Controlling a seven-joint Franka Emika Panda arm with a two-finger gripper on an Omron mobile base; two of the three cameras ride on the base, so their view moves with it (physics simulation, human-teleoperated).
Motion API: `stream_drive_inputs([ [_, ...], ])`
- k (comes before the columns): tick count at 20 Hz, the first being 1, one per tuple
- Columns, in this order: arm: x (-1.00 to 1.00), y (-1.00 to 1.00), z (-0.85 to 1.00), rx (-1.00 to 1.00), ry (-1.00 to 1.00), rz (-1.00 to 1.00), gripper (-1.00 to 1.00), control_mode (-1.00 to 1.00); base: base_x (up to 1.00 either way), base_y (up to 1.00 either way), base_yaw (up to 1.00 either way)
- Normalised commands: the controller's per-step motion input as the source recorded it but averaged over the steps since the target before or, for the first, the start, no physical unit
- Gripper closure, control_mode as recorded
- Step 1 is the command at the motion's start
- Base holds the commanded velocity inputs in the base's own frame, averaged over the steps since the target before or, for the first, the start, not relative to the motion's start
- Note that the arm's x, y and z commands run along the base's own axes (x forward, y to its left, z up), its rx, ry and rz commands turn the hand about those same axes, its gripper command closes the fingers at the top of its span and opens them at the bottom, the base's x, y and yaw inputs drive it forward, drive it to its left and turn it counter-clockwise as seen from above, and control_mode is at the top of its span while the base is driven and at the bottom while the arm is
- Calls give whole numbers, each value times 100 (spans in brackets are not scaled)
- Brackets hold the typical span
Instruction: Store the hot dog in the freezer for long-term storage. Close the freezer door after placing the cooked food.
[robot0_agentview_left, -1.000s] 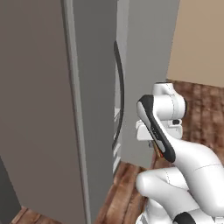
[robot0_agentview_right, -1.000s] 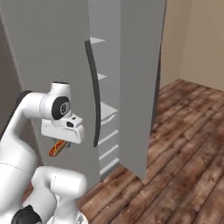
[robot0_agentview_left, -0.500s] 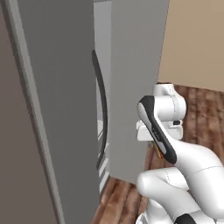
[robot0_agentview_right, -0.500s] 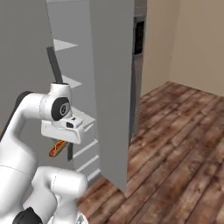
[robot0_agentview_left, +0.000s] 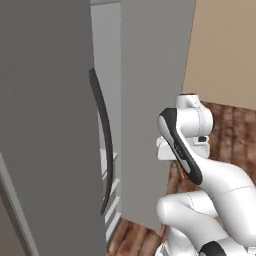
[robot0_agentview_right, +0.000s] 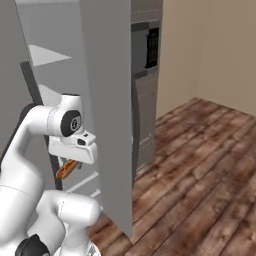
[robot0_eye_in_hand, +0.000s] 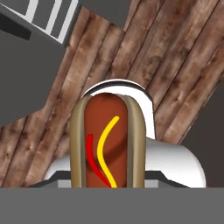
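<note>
Since a second ago both base views have swung round: the closed left door (robot0_agentview_left: 45, 125) now looms at the left of the left base view, and the right base view takes in a dark panel and more of the wooden floor (robot0_agentview_right: 200, 175). That is the camera turning, while the arm keeps its folded pose with the hot dog (robot0_eye_in_hand: 108, 142) in the same spot under the hand.

The gripper (robot0_agentview_right: 70, 167) is clamped on the hot dog, jaws drawn in against the bun. In the hand view the bun's tan sides flank a red-brown sausage marked with one yellow and one red squiggle, its far end pointing away from the camera over the floor planks. In the right base view it shows as a small orange-red piece poking out just below the white hand; in the left base view just an orange sliver (robot0_agentview_left: 179, 170) peeks from behind the forearm.

The arm is bent tight, elbow high, forearm sloping down, the hand tucked close to the robot's own body and facing downward.

The freezer (robot0_agentview_left: 111, 165) stands open between the closed left door and its own open door on the right; white shelves and drawer fronts show in the gap. The left door's long dark handle (robot0_agentview_left: 102, 145) curves down its edge. The hot dog is outside the compartment, near the right door's lower half.
</note>
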Motion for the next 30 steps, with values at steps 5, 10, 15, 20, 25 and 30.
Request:
stream_drive_inputs([
  [5, 0, 0, 0, 0, 0, 0, 100, 100, 26, -5, 29],
  [10, 0, 0, 0, 0, 0, 0, 100, 100, 29, -7, 30],
  [15, 0, 0, 0, 0, 0, 0, 100, 100, 42, -19, 38],
  [20, 0, 0, 0, 0, 0, 0, 100, 100, 30, -32, 37],
  [25, 0, 0, 0, 0, 0, 0, 100, 100, 2, -37, 37],
  [30, 0, 0, 0, 0, 0, 0, 100, 100, 0, -61, 41],
])
